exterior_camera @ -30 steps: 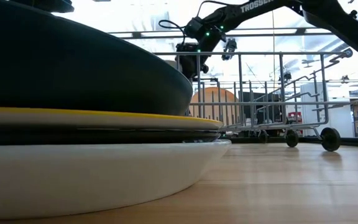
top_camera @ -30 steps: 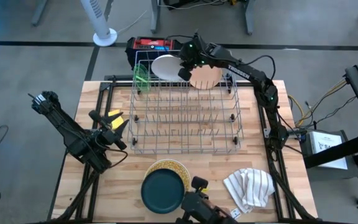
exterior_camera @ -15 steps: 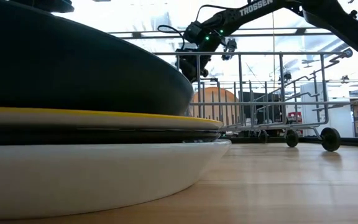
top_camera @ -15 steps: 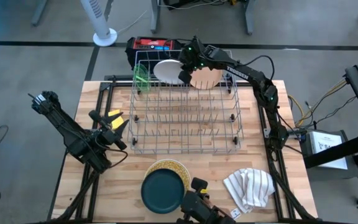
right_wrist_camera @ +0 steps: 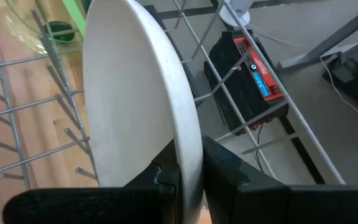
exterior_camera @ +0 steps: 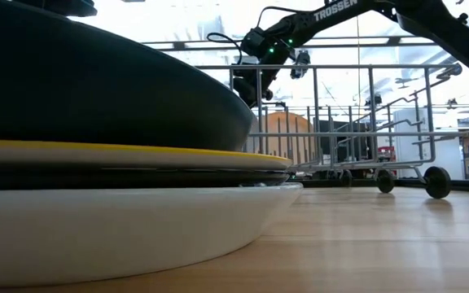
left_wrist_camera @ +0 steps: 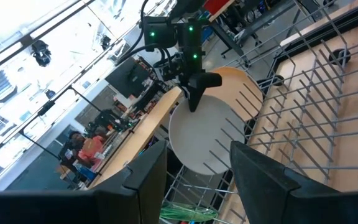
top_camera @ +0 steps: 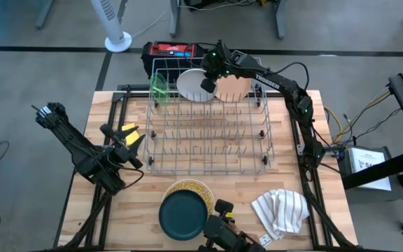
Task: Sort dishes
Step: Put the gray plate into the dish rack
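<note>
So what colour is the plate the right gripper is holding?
White plate, pinched on its rim by the right gripper; right wrist view shows it best.

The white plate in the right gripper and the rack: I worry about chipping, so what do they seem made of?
The white plate pinched in the right gripper looks like ceramic or melamine: opaque, smooth, matte, with a thick rounded rim; the pictures cannot settle which. The rack looks like thin metal wire, pale and slightly glossy, perhaps coated, with upright prongs.

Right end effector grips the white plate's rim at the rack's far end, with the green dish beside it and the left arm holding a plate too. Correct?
Not quite. The high view shows the left end effector empty, beside the rack. The right end effector does grip the white plate, near the green dish.
</note>
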Controlling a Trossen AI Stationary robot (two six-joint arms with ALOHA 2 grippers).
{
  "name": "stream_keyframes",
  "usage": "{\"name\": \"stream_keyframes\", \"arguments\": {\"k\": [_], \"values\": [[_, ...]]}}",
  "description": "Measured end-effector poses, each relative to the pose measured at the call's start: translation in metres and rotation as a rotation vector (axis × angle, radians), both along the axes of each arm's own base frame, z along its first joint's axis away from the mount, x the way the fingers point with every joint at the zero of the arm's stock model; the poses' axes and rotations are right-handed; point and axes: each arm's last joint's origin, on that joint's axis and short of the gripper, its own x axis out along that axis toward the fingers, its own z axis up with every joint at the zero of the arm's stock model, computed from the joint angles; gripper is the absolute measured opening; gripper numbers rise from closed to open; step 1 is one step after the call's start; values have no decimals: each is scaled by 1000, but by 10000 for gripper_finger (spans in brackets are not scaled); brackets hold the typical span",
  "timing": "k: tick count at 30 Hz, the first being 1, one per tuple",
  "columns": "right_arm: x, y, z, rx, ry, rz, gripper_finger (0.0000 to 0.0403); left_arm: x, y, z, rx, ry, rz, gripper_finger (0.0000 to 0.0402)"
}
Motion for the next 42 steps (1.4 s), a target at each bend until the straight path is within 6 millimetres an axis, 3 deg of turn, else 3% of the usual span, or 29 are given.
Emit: {"name": "stream_keyframes", "arguments": {"k": [14, 26, 34, 42], "values": [[4, 5, 3, -14, -5, 32, 54, 0, 0, 0, 0, 0, 0, 166], [7, 9, 6, -35, -15, 47, 135, 0, 0, 0, 0, 0, 0, 166], [-2, 15, 30, -59, -63, 32, 177, 0, 0, 0, 0, 0, 0, 166], [-13, 22, 51, -64, -91, 17, 186, 0, 0, 0, 0, 0, 0, 166]]}}
